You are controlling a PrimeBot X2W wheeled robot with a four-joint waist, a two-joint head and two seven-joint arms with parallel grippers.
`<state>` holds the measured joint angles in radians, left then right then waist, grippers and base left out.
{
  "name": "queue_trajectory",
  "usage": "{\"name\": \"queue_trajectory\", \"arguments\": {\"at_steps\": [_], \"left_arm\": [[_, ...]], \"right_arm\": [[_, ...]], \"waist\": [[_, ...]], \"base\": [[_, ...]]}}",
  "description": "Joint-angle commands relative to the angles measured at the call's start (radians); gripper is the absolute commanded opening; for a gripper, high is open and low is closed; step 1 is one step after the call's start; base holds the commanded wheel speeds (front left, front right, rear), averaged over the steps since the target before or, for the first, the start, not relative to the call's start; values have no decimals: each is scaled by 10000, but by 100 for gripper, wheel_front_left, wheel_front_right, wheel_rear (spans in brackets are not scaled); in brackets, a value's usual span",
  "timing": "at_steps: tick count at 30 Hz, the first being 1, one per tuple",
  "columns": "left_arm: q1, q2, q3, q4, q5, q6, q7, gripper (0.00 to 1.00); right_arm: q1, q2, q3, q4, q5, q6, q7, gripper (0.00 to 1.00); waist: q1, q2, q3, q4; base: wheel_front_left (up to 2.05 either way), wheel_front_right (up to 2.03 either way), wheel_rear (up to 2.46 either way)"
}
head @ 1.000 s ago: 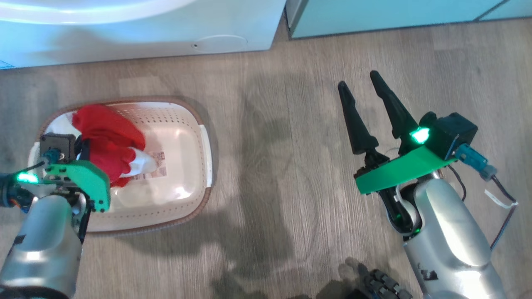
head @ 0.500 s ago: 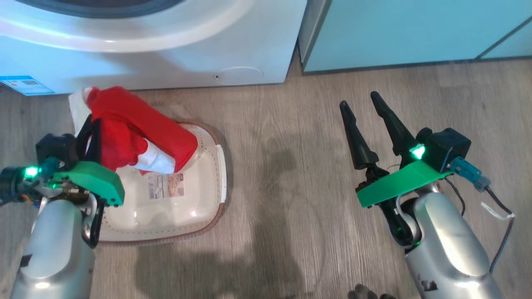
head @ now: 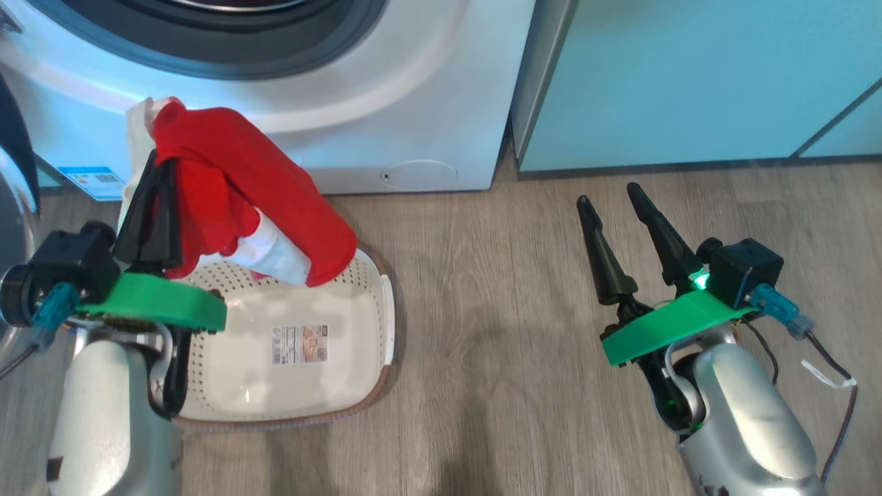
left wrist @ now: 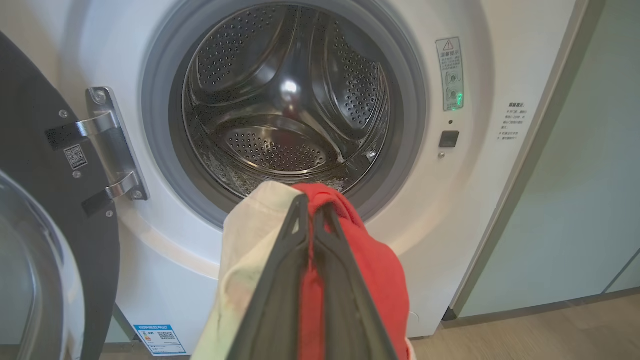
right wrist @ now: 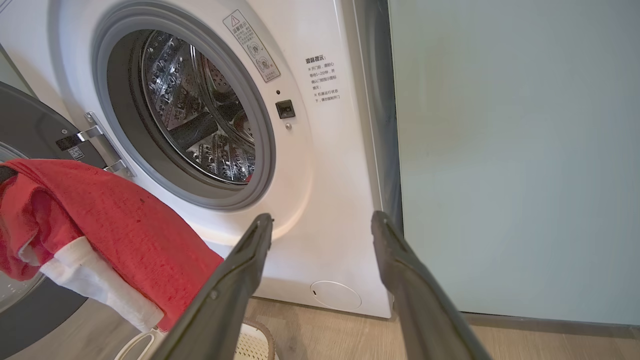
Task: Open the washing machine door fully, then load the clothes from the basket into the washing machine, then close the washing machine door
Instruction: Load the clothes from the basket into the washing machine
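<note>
Left claw (left wrist: 312, 205) clamps clothes (head: 234, 186) above basket (head: 241, 368); its wrist view shows the drum (left wrist: 285, 100); right claw (head: 608, 193) apart.

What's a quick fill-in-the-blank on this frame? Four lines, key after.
1. The left gripper clamps a bright red soft fabric garment that shows a ____ band.
2. The round black-rimmed glass door of the white front-loading washing machine is ____.
3. The right gripper, fingers apart, holds ____.
4. The oval white perforated plastic basket stands on the wooden ____.

Missing words: white; open; nothing; floor.
</note>
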<state>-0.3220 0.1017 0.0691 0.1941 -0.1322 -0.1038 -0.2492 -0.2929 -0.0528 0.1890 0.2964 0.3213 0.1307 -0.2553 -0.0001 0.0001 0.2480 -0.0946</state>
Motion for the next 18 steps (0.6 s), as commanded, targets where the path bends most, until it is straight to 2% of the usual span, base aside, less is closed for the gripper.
{"name": "queue_trajectory", "arguments": {"at_steps": [1,10,18], "left_arm": [[-33,95,402,-541,28,-51,-125,0],[814,-410,853,-1895,-176,-233,-126,0],[1578,-507,755,-2132,-498,-263,-126,0]], "right_arm": [[83,26,156,-263,-101,0,-65,100],[348,26,18,-186,-198,0,-65,100],[610,26,-81,-131,-219,0,-65,100]], "waist": [[1,-1,-161,60],[1,-1,-720,77],[1,-1,-1120,23]], "base": [[0,0,0],[0,0,0],[0,0,0]]}}
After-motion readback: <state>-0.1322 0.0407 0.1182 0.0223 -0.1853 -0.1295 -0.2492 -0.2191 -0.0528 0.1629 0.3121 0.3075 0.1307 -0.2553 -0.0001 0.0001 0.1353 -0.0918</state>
